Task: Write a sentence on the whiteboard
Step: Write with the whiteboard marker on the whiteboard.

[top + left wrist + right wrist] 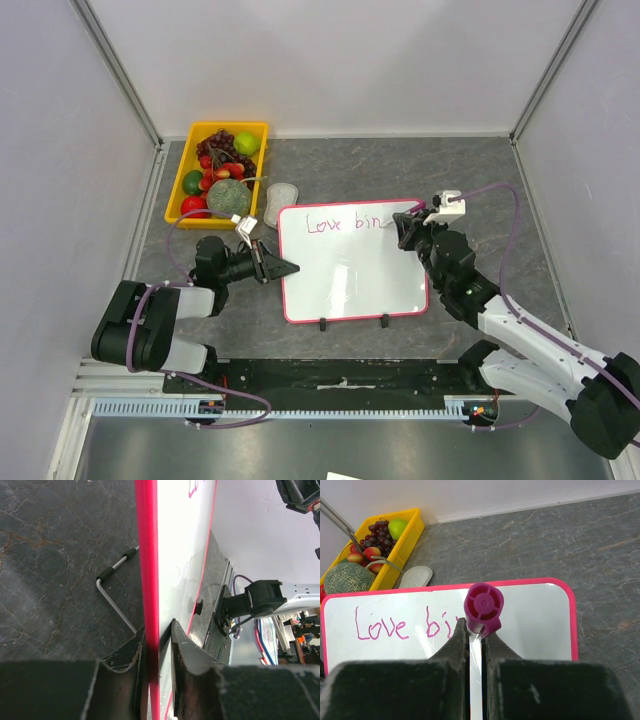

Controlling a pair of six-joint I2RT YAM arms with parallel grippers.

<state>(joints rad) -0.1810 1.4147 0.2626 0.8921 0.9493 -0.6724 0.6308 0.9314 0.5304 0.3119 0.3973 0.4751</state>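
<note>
- Our left gripper (159,630) has its fingers narrowed onto the left edge of the whiteboard (350,285), with the thin pink-red frame running straight up between them in the left wrist view.
- Just beside that edge, on the dark marbled table (480,175), we see a bent metal wire leg (116,607) with black sleeves reaching out from under the board.
- Our right gripper (475,630) is pinched on a magenta marker (483,607). The marker's round end faces the wrist camera, and we cannot see its tip.
- From above, the whiteboard lies in the middle of the table between our two arms, with its two small black feet (323,323) on the near edge.
- The lower part of the board is bare and glossy.
- Along the far edge, the sentence (345,223) reads "Love bin" in pink cursive on one line, and the right gripper sits over the end of it near the far right corner.
- Past the far left corner we see a small grey oval pad (282,195), close to the board but not touching it.
- Farthest off, near the back wall on the left, stands a yellow tray (228,125) holding dark grapes (215,142), a green apple (245,141), a melon (228,193) and red fruit.
</note>
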